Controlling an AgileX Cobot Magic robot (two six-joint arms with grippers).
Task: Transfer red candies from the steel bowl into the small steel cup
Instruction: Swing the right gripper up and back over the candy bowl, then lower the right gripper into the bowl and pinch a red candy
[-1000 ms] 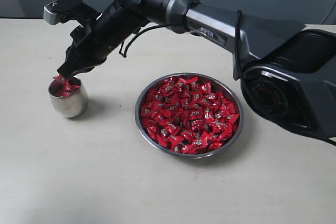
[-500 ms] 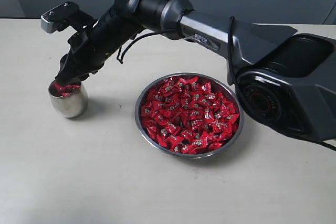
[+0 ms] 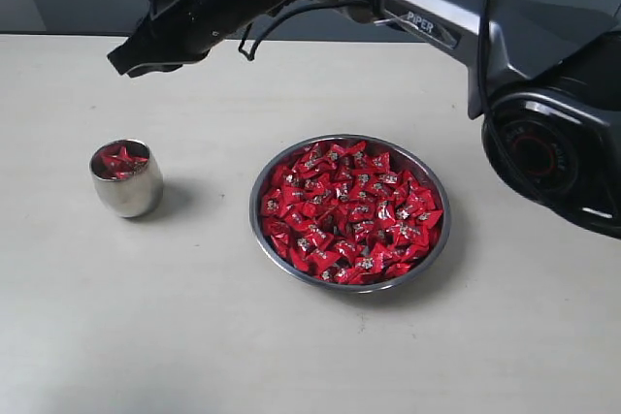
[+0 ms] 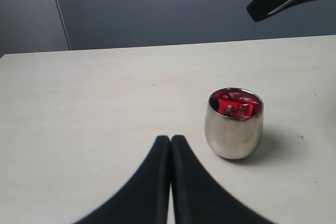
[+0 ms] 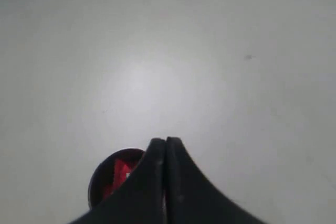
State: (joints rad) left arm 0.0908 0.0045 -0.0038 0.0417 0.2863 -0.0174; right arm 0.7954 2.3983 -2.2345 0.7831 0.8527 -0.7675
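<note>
Red candies [image 3: 121, 158] nearly fill small steel cup [image 3: 126, 193]; steel bowl [image 3: 253, 215] beside it heaped (much left); right pincer [image 3: 118, 65] closed, empty.

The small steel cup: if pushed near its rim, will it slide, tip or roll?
The small steel cup probably tips easily: its rounded wall curves in to a narrow base. Its polished surface looks slippery to grip. The red candies reach near its rim, so tipping would likely spill some.
</note>
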